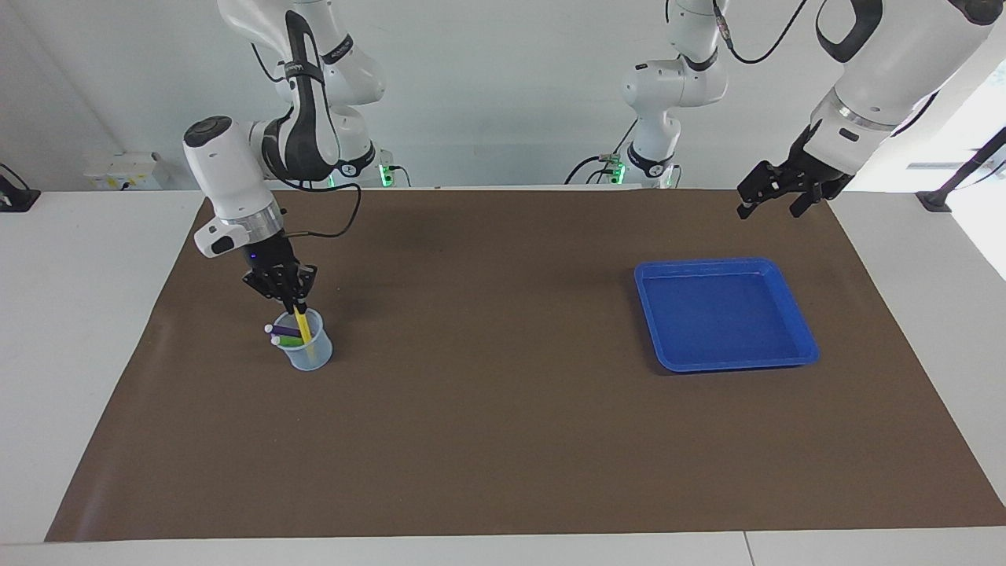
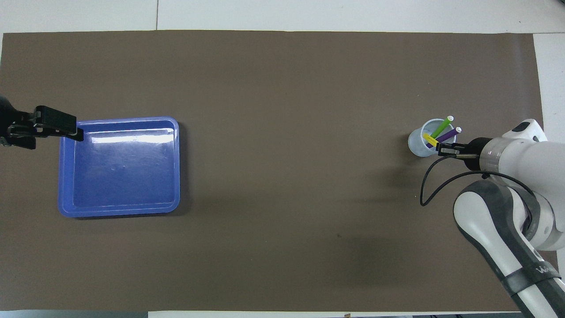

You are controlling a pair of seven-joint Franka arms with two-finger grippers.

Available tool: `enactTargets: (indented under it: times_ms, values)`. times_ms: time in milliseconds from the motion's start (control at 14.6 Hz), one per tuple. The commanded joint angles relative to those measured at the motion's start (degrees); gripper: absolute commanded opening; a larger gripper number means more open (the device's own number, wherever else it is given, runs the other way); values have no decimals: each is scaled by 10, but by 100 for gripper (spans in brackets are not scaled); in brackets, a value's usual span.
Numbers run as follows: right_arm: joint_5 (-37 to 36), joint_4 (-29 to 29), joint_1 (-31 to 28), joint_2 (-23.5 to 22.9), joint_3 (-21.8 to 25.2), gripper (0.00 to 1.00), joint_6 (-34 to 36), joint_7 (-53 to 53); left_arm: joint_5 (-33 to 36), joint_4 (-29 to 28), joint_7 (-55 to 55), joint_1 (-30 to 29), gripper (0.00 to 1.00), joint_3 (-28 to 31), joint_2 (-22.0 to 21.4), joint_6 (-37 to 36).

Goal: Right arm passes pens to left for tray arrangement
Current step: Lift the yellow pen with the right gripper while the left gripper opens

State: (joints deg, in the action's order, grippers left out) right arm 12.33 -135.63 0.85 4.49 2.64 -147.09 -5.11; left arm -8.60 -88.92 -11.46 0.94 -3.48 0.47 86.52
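Observation:
A small translucent cup stands on the brown mat toward the right arm's end and holds the three pens. The yellow pen stands nearly upright, and my right gripper is shut on its upper end just above the cup's rim. The purple pen and green pen lean out over the rim. The blue tray lies bare toward the left arm's end. My left gripper hangs open in the air over the mat by the tray's corner.
The brown mat covers most of the white table. A black cable loops from the right wrist above the mat beside the cup. Both arm bases stand at the table's robot end.

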Motion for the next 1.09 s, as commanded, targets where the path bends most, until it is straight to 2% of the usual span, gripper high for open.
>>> enactTargets:
  times_ms: [0, 137, 273, 615, 751, 888, 1025]
  values:
    - [15, -3, -5, 3, -2, 0, -12, -16, -29, -18, -130, 4, 100, -6, -12, 32]
    - [15, 19, -5, 13, -2, 0, 18, -17, -60, -27, -249, 21, 100, -7, -13, 71]
    - [15, 59, -5, 34, -1, 0, 107, -14, -90, -35, -347, 25, 100, -7, -13, 118]
    - [14, 168, -5, 65, 8, 0, 310, -5, -153, -36, -545, 49, 100, -8, -9, 169]
    - [14, 209, -5, 66, 3, 0, 363, -1, -189, -36, -613, 49, 100, -11, -9, 173]
    - [16, 248, -4, 61, -5, 0, 406, 46, -229, -40, -662, 49, 100, -11, -9, 173]
    - [87, 269, -4, 53, -34, 0, 415, 110, -273, -44, -680, 49, 100, -11, -6, 169]
